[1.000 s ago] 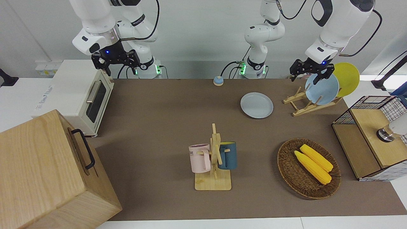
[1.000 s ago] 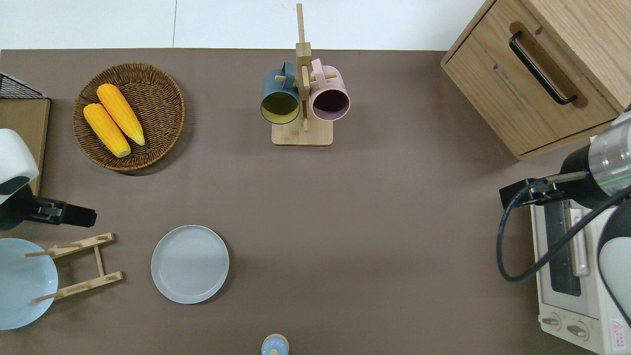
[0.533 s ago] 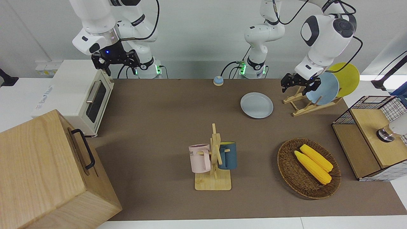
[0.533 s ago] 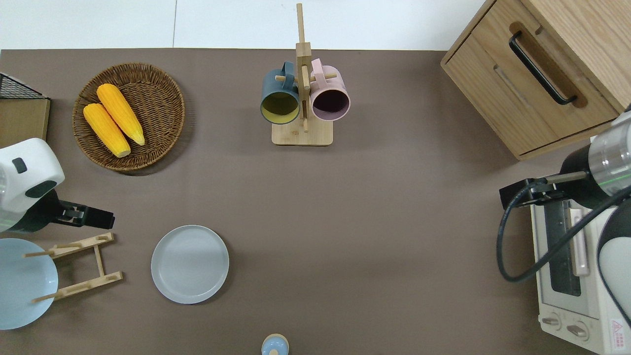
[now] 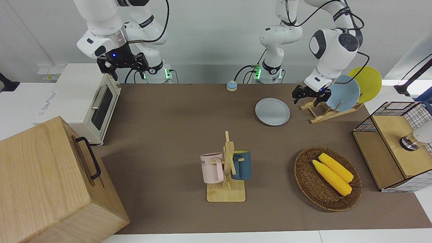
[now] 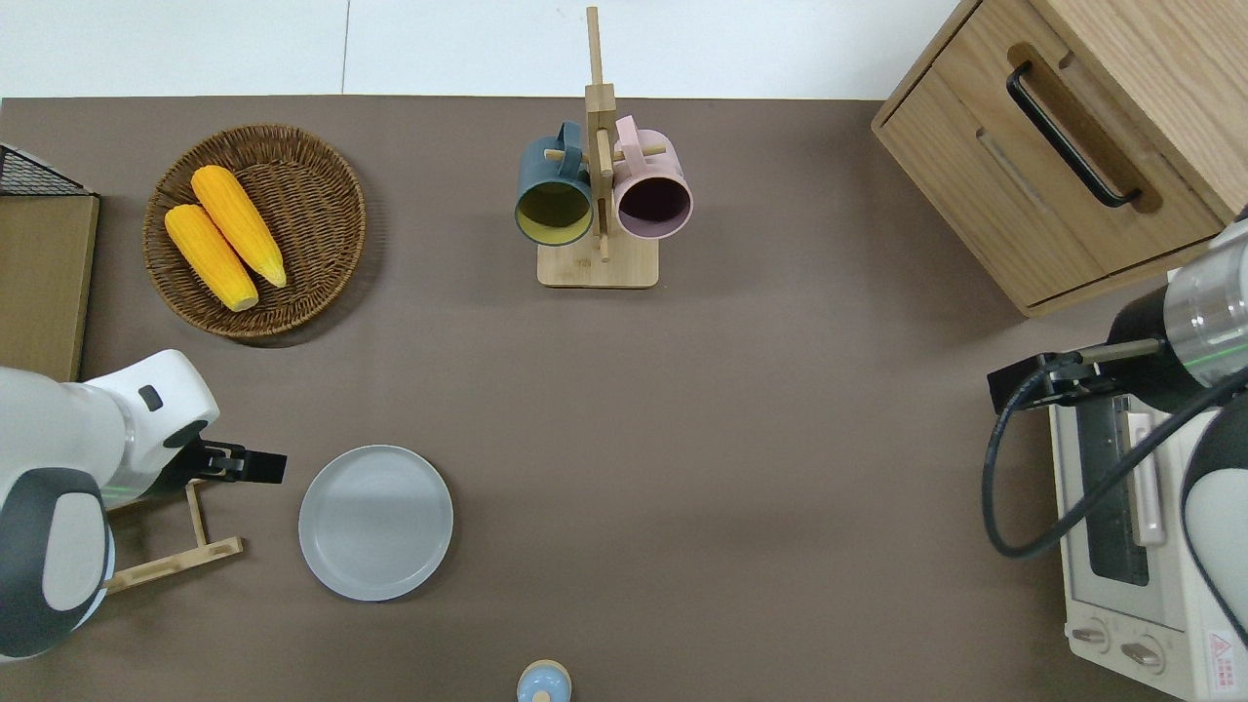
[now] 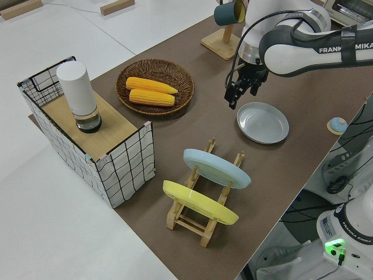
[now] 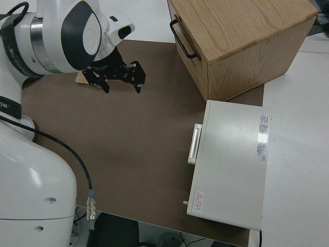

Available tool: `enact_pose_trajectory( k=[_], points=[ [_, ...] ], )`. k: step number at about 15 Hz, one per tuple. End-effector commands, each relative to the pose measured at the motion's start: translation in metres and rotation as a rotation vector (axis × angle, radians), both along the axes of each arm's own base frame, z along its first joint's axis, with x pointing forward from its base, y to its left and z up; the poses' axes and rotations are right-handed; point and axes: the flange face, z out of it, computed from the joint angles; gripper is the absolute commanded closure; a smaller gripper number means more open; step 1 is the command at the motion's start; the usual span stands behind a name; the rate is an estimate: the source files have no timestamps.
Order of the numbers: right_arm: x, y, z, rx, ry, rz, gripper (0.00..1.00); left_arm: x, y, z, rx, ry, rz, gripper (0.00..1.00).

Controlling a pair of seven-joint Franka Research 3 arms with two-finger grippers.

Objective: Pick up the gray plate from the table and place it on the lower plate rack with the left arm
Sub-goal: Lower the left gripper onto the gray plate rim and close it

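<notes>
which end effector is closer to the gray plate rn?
Left. The left end effector hangs just beside the gray plate, over the rack's end; the right arm is parked.

Place: robot lab.
Evidence: 2 white arms bolted at the table (image 5: 162,135) edge, plain white walls, staged toaster oven (image 5: 81,101) at its corner.

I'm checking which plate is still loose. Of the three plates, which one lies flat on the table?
The gray plate lies flat on the table, beside the rack. The light-blue plate and yellow plate stand slotted in that rack.
</notes>
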Motion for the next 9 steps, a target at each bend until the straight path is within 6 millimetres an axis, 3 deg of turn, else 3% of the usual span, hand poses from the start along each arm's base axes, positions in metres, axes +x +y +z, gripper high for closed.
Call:
enact_pose_trajectory(
  k=[1, 9],
  points=[
    [-0.002, -0.002, 0.004, -0.009, -0.001, -0.016, 0.017, -0.024, -0.007, -0.027, -0.003, -0.021, 0.012, 0.01],
    [-0.002, -0.003, 0.003, -0.008, 0.002, -0.016, 0.017, -0.049, -0.003, -0.085, 0.001, 0.005, 0.023, 0.01]
  ],
)
